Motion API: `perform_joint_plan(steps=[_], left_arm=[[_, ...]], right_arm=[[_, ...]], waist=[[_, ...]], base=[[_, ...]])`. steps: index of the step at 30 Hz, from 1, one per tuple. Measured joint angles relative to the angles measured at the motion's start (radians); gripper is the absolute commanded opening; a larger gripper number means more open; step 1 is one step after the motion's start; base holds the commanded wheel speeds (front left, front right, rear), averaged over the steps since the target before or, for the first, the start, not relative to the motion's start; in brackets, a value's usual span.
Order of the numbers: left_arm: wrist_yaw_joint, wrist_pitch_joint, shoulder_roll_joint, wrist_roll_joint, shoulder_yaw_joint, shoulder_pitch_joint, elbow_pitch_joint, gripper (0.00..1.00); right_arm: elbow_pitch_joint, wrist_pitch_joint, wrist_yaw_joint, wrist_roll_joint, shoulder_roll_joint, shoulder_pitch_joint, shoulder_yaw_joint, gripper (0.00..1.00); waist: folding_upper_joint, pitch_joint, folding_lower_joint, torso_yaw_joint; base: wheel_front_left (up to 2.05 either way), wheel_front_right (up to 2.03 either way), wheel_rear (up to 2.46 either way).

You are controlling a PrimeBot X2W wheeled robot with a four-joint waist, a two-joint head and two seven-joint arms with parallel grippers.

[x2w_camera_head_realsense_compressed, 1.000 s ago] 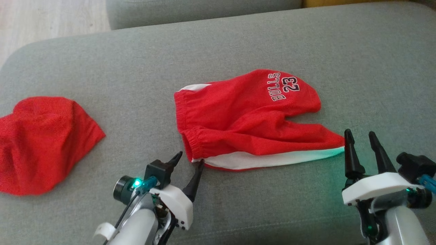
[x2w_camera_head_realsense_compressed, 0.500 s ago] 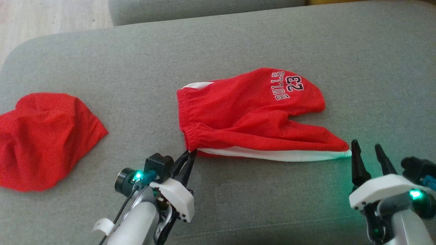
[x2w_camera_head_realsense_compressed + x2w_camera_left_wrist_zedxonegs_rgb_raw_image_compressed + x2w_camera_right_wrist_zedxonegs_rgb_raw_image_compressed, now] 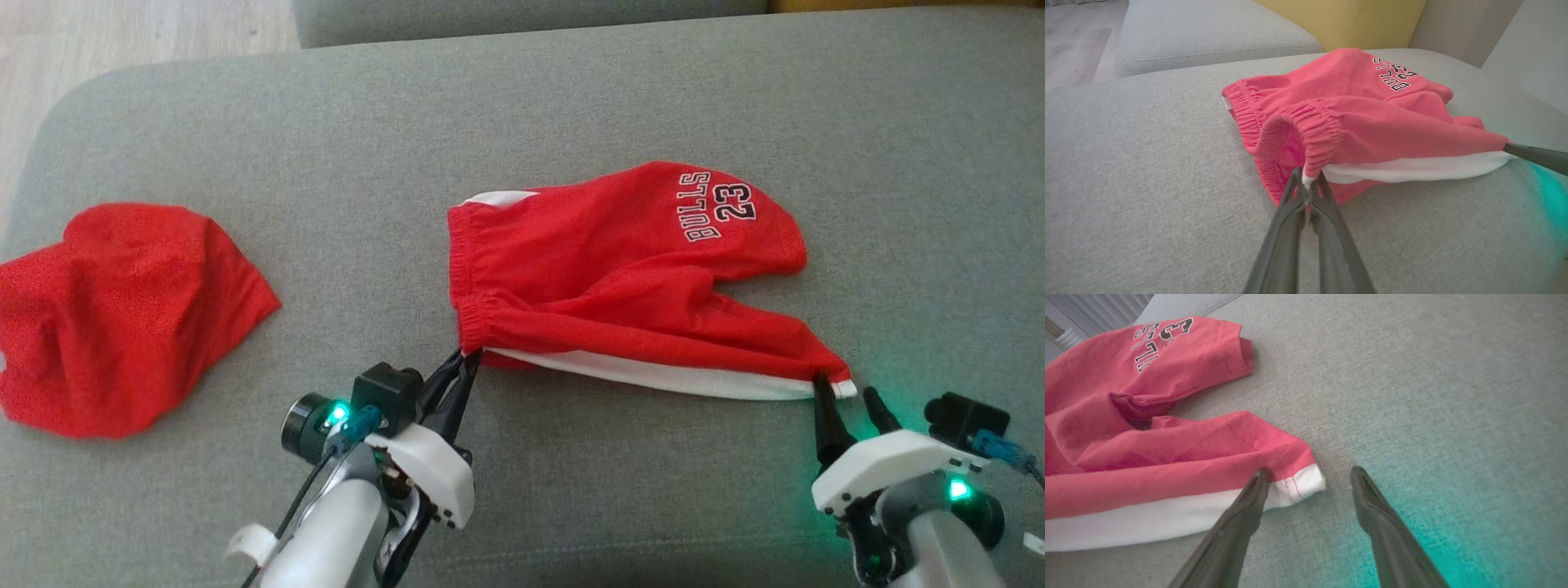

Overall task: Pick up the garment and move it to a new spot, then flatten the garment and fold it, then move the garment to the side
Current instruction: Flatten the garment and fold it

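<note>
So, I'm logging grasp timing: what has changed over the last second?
The left gripper closed on the waistband corner of the shorts. The right gripper, still open, moved in around the leg hem corner. The other red garment stayed put.

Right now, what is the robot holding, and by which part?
Left gripper: jaws pinch the shorts at the waistband corner. Right gripper: jaws open by the hem, holding nothing.

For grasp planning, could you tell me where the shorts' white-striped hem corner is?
In the head view, the hem corner lies lower right on the cushion, inside the open right gripper.
</note>
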Motion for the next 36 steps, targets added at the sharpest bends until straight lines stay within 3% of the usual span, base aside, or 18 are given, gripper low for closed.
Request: perform_joint_plan(steps=[4, 5, 6, 7, 13, 17, 22, 28, 36], left_arm=[[0.004, 0.000, 0.001, 0.000, -0.002, 0.000, -0.001, 0.00], [0.004, 0.000, 0.001, 0.000, -0.003, 0.000, -0.001, 0.00], [0.004, 0.000, 0.002, 0.000, -0.003, 0.000, -0.001, 0.00], [0.004, 0.000, 0.003, 0.000, -0.003, 0.000, 0.000, 0.00], [0.013, 0.000, 0.016, -0.007, -0.005, 0.000, -0.007, 0.00], [0.020, 0.007, 0.045, -0.006, -0.004, -0.012, -0.050, 0.00], [0.011, 0.068, 0.049, -0.010, -0.002, -0.093, -0.137, 0.00], [0.026, 0.130, 0.043, -0.031, 0.039, -0.212, -0.255, 0.00], [0.062, 0.199, 0.044, -0.091, 0.084, -0.214, -0.413, 0.00]], right_arm=[[0.047, -0.023, 0.000, 0.004, 0.000, -0.033, 0.001, 1.00], [0.057, -0.028, 0.000, 0.004, 0.000, -0.040, 0.003, 0.92], [0.067, -0.029, 0.000, 0.004, 0.000, -0.047, 0.007, 0.29], [0.071, -0.029, 0.000, 0.008, -0.002, -0.052, 0.014, 0.00], [0.022, -0.079, 0.000, 0.088, -0.001, -0.059, 0.107, 0.00], [-0.116, -0.114, 0.000, 0.126, -0.001, -0.075, 0.155, 0.00], [-0.330, -0.133, 0.000, 0.126, -0.002, -0.099, 0.142, 0.00], [-0.544, -0.049, 0.000, 0.126, -0.002, -0.116, 0.130, 0.00], [-0.702, 0.044, 0.000, 0.117, -0.003, -0.119, 0.086, 0.00]], waist=[[0.0000, 0.003, 0.0000, 0.000], [0.0000, 0.002, 0.0000, 0.001], [0.0000, 0.002, 0.0000, 0.001], [0.0000, 0.001, 0.0000, 0.001], [0.0000, -0.016, 0.0000, -0.004], [0.0000, -0.039, 0.0000, -0.011], [0.0000, -0.090, 0.0000, -0.008], [0.0000, -0.162, 0.0000, -0.004], [0.0000, -0.214, 0.0000, -0.008]], base=[[0.00, 0.00, 0.00], [0.00, 0.00, 0.00], [0.00, 0.00, 0.00], [0.00, 0.00, 0.00], [0.00, 0.00, 0.00], [0.00, 0.00, 0.00], [0.00, 0.00, 0.00], [0.00, 0.00, 0.00], [0.00, 0.00, 0.00]])
